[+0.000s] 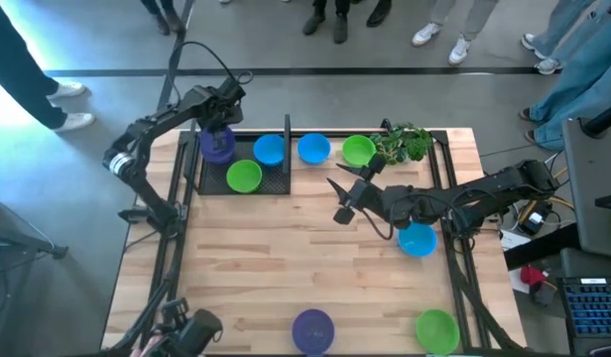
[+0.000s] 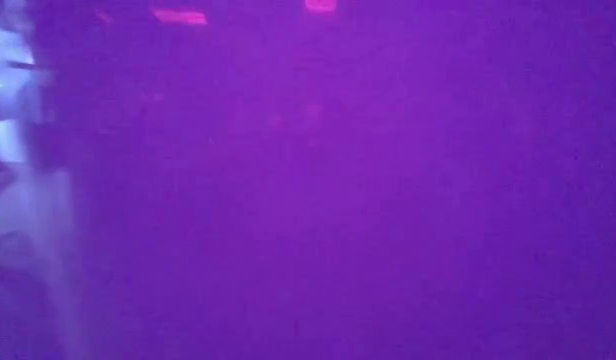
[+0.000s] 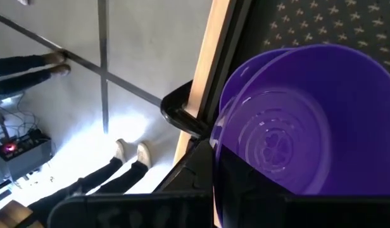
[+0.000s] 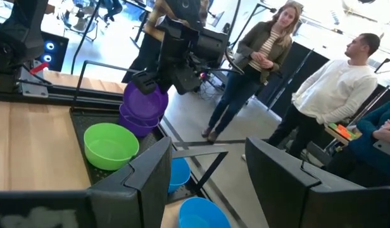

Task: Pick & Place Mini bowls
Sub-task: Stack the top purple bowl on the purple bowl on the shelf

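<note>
My left gripper (image 1: 218, 127) sits over the black tray (image 1: 211, 185) at eleven o'clock on the table (image 1: 286, 268), its jaws clamped on a purple bowl (image 3: 309, 120) held just above a second purple bowl (image 4: 137, 120) in the tray. A green bowl (image 1: 243, 177) and a blue bowl (image 1: 269, 150) lie in that tray too. My right gripper (image 1: 342, 198) hovers near the table's centre, jaws half open and empty. More bowls lie scattered from twelve to six o'clock.
</note>
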Robot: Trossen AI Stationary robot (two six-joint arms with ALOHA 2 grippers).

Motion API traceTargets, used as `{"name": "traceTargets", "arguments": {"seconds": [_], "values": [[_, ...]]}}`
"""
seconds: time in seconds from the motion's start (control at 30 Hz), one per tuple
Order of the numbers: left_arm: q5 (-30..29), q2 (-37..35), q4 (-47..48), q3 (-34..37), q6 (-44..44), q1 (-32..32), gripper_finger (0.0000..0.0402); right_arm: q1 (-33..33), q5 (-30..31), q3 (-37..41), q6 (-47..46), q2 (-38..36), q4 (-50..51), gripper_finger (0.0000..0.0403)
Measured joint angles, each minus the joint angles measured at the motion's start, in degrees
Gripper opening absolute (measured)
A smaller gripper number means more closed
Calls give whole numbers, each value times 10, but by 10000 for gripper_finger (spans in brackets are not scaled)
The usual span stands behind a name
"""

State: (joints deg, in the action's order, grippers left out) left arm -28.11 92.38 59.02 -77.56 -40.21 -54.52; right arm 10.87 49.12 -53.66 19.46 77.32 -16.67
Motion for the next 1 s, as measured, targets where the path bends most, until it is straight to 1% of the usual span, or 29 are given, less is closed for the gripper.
{"name": "traceTargets", "arguments": {"seconds": [0.37,0.83,1.0], "values": [[10,33,0,0,16,1,0,0,0,0,0,0,2,199],[13,34,-1,2,20,1,1,0,0,0,0,0,2,199],[13,34,-11,19,20,1,7,0,0,0,0,0,2,199]]}}
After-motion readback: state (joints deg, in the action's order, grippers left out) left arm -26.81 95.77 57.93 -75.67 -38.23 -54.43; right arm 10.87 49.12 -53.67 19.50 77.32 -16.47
